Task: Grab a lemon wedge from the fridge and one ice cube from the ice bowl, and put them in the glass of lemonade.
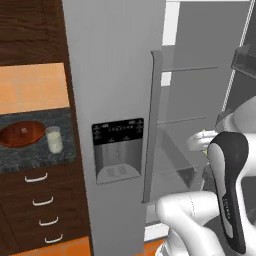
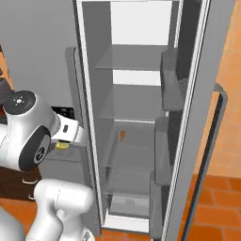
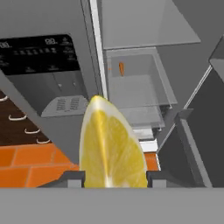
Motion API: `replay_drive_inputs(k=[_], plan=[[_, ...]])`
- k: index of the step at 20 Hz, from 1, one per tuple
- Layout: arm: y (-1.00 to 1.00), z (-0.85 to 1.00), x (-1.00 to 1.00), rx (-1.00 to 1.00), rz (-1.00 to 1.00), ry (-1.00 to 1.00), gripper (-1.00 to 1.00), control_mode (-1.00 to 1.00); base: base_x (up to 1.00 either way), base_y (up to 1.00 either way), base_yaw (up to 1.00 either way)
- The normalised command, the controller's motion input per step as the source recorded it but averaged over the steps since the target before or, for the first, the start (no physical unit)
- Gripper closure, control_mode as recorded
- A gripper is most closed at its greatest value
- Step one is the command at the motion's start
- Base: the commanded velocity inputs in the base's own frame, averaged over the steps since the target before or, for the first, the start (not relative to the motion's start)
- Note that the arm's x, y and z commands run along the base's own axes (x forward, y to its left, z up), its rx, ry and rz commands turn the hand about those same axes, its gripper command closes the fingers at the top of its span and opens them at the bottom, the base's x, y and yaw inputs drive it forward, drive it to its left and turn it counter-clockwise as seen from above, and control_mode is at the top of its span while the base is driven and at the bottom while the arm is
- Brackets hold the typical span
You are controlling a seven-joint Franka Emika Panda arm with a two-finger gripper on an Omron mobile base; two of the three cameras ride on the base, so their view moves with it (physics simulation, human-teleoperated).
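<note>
Gripper [image 3: 114, 177] part-closed, pinching lemon wedge [image 3: 111, 146] between both tips (light, soft, probably slippery); flat cut faces look best to clamp.

Bright yellow lemon wedge [image 3: 113, 146], paler streaks fanning through its flesh, low centre of the hand view. Grey fridge [image 1: 112, 60] with a black dispenser panel [image 1: 117, 132] mid-frame. At left, a reddish-brown bowl [image 1: 20, 134] and a creamy-white glass [image 1: 54, 139] on a dark speckled counter [image 1: 35, 155]. Orange tiled wall [image 1: 32, 87] above, dark wood drawers [image 1: 42, 205] with silver handles below. Small orange item [image 2: 122, 136] inside the fridge.
</note>
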Motion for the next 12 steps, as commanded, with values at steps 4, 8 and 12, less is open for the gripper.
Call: replay_drive_inputs(k=[4,8,12], plan=[[0.0,0.0,0.0,0.0,0.0,0.0,1.0,1.0,-0.07,1.0,0.06],[0.0,0.0,0.0,0.0,0.0,0.0,1.0,1.0,0.02,1.0,-0.07],[0.0,0.0,0.0,0.0,0.0,0.0,1.0,1.0,0.14,1.0,-0.3]])
